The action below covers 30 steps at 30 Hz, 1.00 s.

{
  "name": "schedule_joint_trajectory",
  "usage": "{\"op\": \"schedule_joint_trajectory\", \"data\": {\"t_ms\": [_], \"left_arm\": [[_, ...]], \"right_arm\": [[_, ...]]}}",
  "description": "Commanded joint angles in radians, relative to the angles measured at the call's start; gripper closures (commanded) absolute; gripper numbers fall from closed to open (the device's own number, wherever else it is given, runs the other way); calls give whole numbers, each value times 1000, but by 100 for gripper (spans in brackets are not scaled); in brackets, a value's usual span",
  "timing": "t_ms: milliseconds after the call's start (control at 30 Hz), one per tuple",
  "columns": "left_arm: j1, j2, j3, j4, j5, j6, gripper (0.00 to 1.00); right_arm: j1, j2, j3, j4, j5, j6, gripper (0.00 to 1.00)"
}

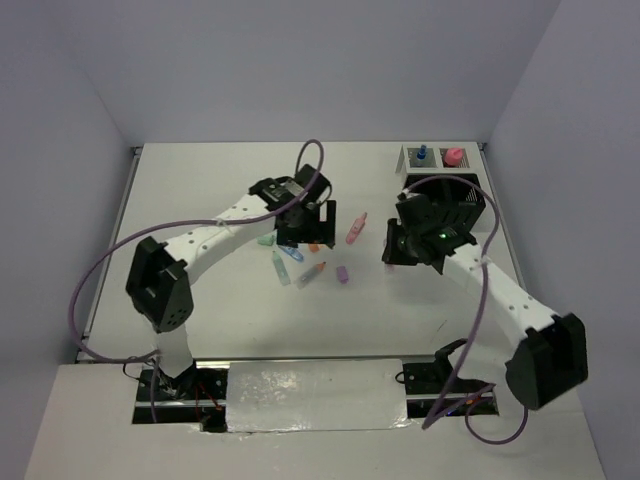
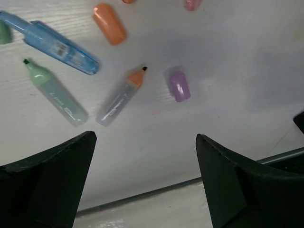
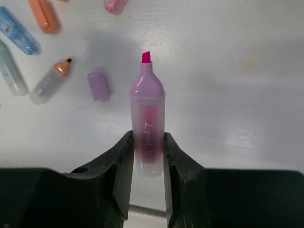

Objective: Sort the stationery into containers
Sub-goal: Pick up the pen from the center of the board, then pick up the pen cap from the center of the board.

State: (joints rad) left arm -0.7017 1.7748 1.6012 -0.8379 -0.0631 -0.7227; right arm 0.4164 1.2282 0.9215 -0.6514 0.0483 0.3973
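White worktop (image 1: 200, 190) carries everything, with the black slatted organiser (image 1: 470, 205) at its far right and the smaller white mesh tray (image 1: 437, 165) just behind it; one tray cell holds a small blue-capped bottle (image 1: 422, 153) and the other a pink item (image 1: 455, 156). The left fingers (image 2: 76, 156) hang spread wide over the loose pile at the middle of the worktop, with nothing between them. The right fingers (image 3: 121, 161) are near the organiser's front left corner, pinched against the lower barrel of an uncapped purple highlighter (image 3: 147, 95). Its magenta tip points away from the wrist, and its shadow falls on the worktop off to the left. Still on the worktop lie a blue marker (image 2: 52, 42), a green-tipped marker (image 2: 54, 92) just beside it, a clear-bodied marker with an orange tip (image 2: 118, 97), and a pink marker (image 1: 356, 228) set a little apart toward the right. An orange cap (image 2: 109, 23) lies beyond the blue marker, and a small purple cap (image 2: 178, 84) lies just right of the orange-tipped marker, not touching it.
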Motion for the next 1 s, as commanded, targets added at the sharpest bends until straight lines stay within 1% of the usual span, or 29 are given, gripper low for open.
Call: {"op": "schedule_joint_trajectory", "data": {"t_ms": [0, 67, 133, 167, 233, 400, 500, 567, 700, 767, 867, 967], "left_arm": [[-87, 110, 147, -78, -115, -132, 1], [-122, 181, 184, -84, -129, -175, 3], [-137, 215, 223, -83, -147, -210, 5], [-153, 245, 244, -78, -156, -222, 12], [-177, 271, 264, -73, -185, -256, 17], [-197, 377, 296, -86, -214, -334, 20], [-206, 426, 302, -69, -227, -348, 22], [-211, 463, 328, -69, -242, -354, 25], [-211, 508, 367, -104, -262, -379, 28], [-211, 515, 361, -109, -258, -389, 29], [-214, 518, 322, -73, -233, -400, 33], [-214, 532, 321, -81, -221, -408, 38]], "right_arm": [[-10, -120, -3, -155, 47, 80, 100], [-16, -192, 5, -232, 68, 106, 100], [-18, -245, 20, -275, 96, 124, 100], [-19, -289, 25, -306, 107, 133, 100], [-19, -323, 31, -323, 94, 129, 100], [-18, -398, 2, -366, 81, 104, 100], [-18, -438, -7, -369, 61, 87, 100], [-19, -449, -15, -370, 38, 68, 100], [-19, -460, -26, -372, 1, 40, 100], [-18, -461, -20, -373, -2, 20, 100], [-19, -452, 0, -384, 4, -8, 100], [-18, -447, 17, -389, 5, -23, 100]]}}
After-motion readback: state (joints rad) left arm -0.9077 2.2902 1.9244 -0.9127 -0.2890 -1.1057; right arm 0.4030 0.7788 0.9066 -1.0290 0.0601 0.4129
